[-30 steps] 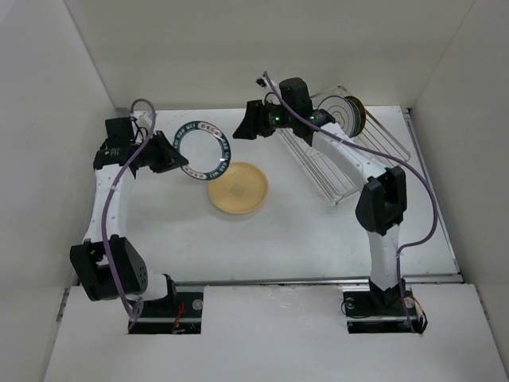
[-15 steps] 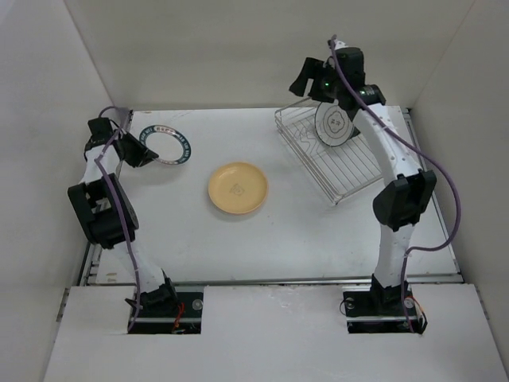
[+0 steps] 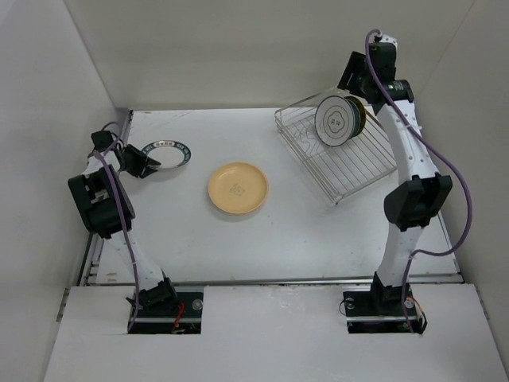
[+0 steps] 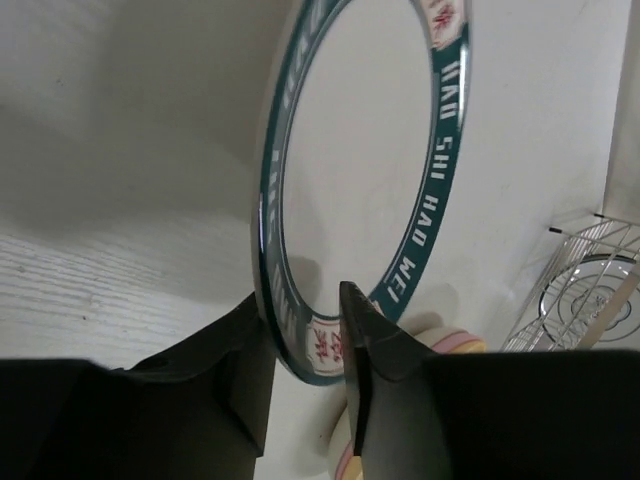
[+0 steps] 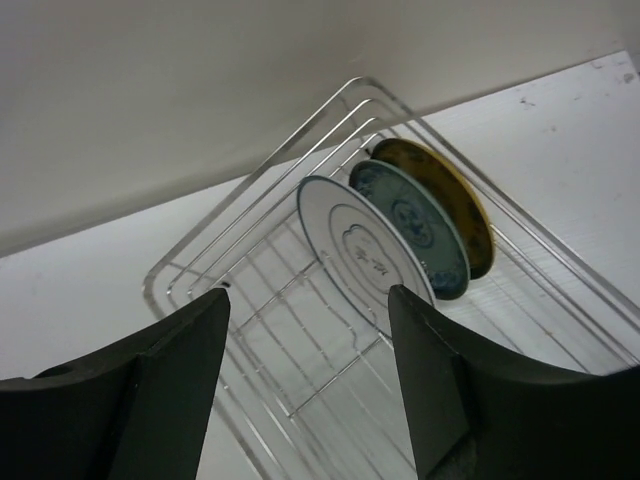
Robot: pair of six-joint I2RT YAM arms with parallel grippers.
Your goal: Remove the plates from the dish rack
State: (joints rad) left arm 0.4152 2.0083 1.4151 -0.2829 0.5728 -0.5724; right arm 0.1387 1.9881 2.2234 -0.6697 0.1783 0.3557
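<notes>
My left gripper [image 3: 140, 164] is at the table's far left, opening around the rim of the white plate with the dark teal rim [image 3: 168, 153], which it is letting go tilted low over the table. In the left wrist view the jaws [image 4: 302, 322] are parting around that plate's [image 4: 360, 160] lower rim. The yellow-tan plate [image 3: 238, 188] lies flat mid-table. The silver wire dish rack [image 3: 350, 171] stands at the back right with three plates upright: white [image 5: 355, 245], blue-patterned [image 5: 418, 228] and dark yellow [image 5: 455, 195]. My right gripper [image 3: 354, 79] is open and empty, high above the rack [image 5: 290, 350].
White walls close in the table at the back, left and right. The left arm's elbow [image 3: 99, 203] stands near the left wall. The edge of the yellow-tan plate [image 4: 445, 345] and a corner of the rack [image 4: 585, 290] show behind the left jaws.
My left arm swung further left and lowered the teal-rimmed plate towards the table. My right arm moved right and rose behind the rack, with the white plate still standing in it.
</notes>
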